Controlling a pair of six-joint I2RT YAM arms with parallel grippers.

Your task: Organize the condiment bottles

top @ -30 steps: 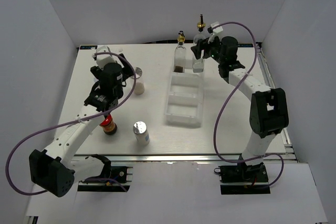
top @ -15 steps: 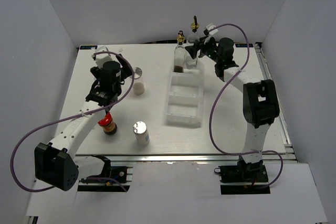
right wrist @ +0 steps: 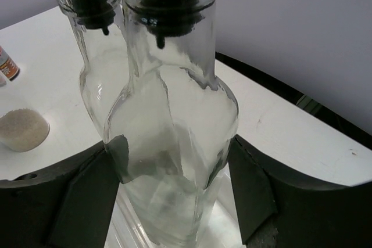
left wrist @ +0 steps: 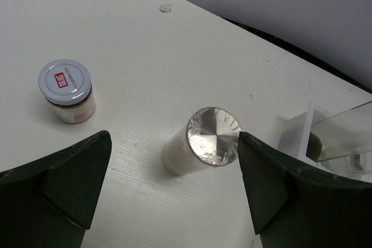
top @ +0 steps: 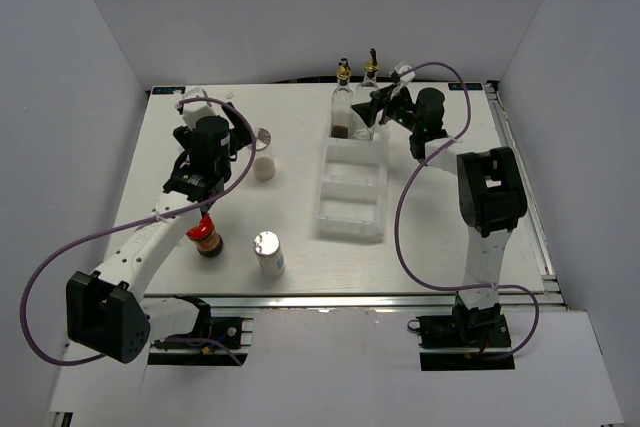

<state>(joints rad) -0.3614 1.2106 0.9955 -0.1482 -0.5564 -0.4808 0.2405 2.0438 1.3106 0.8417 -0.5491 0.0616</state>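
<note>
The work area is a white desk (top: 300, 237) enclosed by plain grey walls (top: 300, 7). Clock directions refer to the overhead view, with 12 o'clock at the far edge.

A white compartmented plastic tray (top: 350, 233) lies at desk centre, long axis running 12 to 6 o'clock. Two tall clear glass bottles with gold pourer tops stand upright at its 12 o'clock end, just beside each other. The bottle at 9 o'clock (top: 343, 107) shows a dark residue at its base. The bottle at 3 o'clock (right wrist: 174, 103) is gripped by the right pincer (right wrist: 174, 161), one finger (right wrist: 87, 201) on each side of the glass body. Whether its base rests in the compartment cannot be told.

The left pincer (left wrist: 172, 139) is fully open and holds nothing. It hangs over a clear silver-lidded shaker (left wrist: 212, 137) of pale granules, standing at 9 o'clock of the tray. A small white-lidded jar (left wrist: 65, 88) stands near that shaker, apart from it.

A second silver-lidded shaker (top: 268, 252) stands at 7 o'clock of the tray. A red-capped brown jar (top: 207, 239) stands at 9 o'clock of this shaker, beside the left arm.
</note>
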